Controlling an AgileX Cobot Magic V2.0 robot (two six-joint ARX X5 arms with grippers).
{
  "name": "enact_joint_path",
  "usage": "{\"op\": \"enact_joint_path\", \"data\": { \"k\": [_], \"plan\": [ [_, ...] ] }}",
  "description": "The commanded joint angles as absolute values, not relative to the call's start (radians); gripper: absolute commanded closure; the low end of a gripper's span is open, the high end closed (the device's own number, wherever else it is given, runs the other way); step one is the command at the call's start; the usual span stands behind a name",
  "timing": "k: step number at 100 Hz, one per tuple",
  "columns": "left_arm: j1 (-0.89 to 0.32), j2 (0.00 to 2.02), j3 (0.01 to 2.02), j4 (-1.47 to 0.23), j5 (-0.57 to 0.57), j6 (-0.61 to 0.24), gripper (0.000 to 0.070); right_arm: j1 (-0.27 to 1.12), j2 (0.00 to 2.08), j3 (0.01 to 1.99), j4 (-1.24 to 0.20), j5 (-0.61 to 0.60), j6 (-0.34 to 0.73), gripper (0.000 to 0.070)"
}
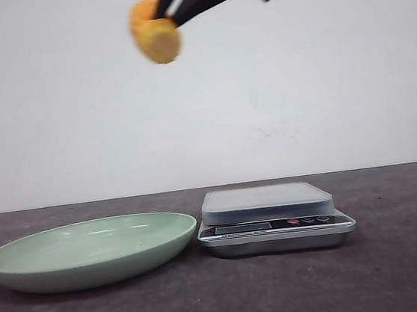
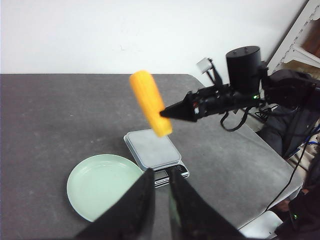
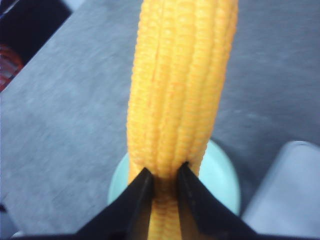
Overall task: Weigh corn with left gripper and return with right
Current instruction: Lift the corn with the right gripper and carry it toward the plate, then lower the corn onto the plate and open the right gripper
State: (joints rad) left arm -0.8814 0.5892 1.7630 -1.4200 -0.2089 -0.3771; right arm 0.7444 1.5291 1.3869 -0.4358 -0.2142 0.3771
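My right gripper (image 1: 171,15) is shut on the corn (image 1: 155,34), a yellow-orange cob, and holds it high in the air, above the right part of the green plate (image 1: 25,261). In the right wrist view the fingertips (image 3: 142,176) pinch the cob (image 3: 182,85) with the plate (image 3: 222,180) far below. The left wrist view shows the cob (image 2: 150,102) hanging tilted from the right gripper (image 2: 166,114) above the scale (image 2: 152,147). My left gripper (image 2: 161,172) is empty, its fingers a narrow gap apart, well back from the scale and the plate (image 2: 102,185). It is out of the front view.
The silver kitchen scale (image 1: 267,203) with its bare platform stands just right of the plate on the dark grey table. A white wall rises behind. The table's right edge, cables and a rack (image 2: 300,45) lie beyond the right arm.
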Motion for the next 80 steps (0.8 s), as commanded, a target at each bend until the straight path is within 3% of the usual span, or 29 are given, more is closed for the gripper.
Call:
{"op": "enact_joint_path", "data": {
  "k": [1, 19, 41, 69, 75, 80],
  "plan": [
    [-0.891, 0.594, 1.777, -1.454, -0.214, -0.358, 0.0696, 0.773, 1.576, 1.406, -0.418, -0.218, 0.408, 0.07],
    [-0.891, 0.594, 1.777, -1.454, -0.214, -0.358, 0.0696, 0.812, 1.678, 1.406, -0.429, -0.223, 0.443, 0.07],
    [-0.891, 0.594, 1.777, -1.454, -0.214, -0.359, 0.0696, 0.821, 1.816, 1.406, -0.443, -0.318, 0.518, 0.07],
    [-0.891, 0.594, 1.777, -1.454, -0.213, -0.359, 0.0696, 0.823, 1.895, 1.406, -0.449, -0.311, 0.566, 0.0698],
    [-0.89, 0.594, 1.777, -1.454, -0.213, -0.36, 0.0696, 0.823, 1.897, 1.406, -0.446, -0.314, 0.574, 0.0669],
    [-0.89, 0.594, 1.777, -1.454, -0.213, -0.359, 0.0696, 0.823, 1.897, 1.406, -0.446, -0.315, 0.577, 0.0603]
  ]
}}
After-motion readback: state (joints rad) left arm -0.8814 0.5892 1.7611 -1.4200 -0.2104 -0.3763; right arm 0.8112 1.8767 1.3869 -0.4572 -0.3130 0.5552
